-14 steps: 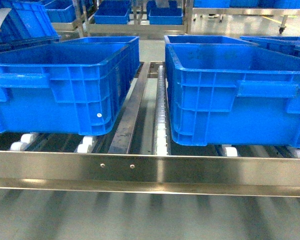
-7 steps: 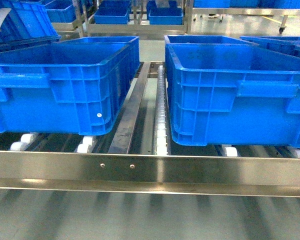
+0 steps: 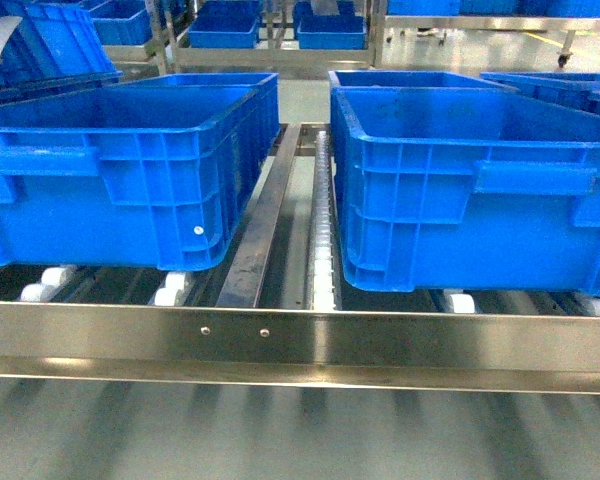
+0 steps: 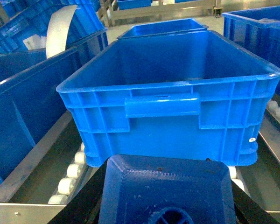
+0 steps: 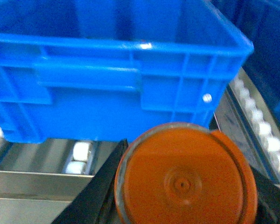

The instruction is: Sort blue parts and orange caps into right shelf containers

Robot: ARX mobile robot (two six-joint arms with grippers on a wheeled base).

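Observation:
Two right shelf containers, big blue crates, stand side by side on the shelf: one at left, one at right. Neither gripper shows in the head view. In the left wrist view my left gripper is shut on a blue part, held low in front of a crate's near wall, below its rim. In the right wrist view my right gripper is shut on an orange cap, its round end facing the camera, just before another crate's wall.
The shelf's shiny front rail runs across below the crates, with white rollers and a steel divider in the gap between them. More blue crates stand behind. A white curved strip leans at far left.

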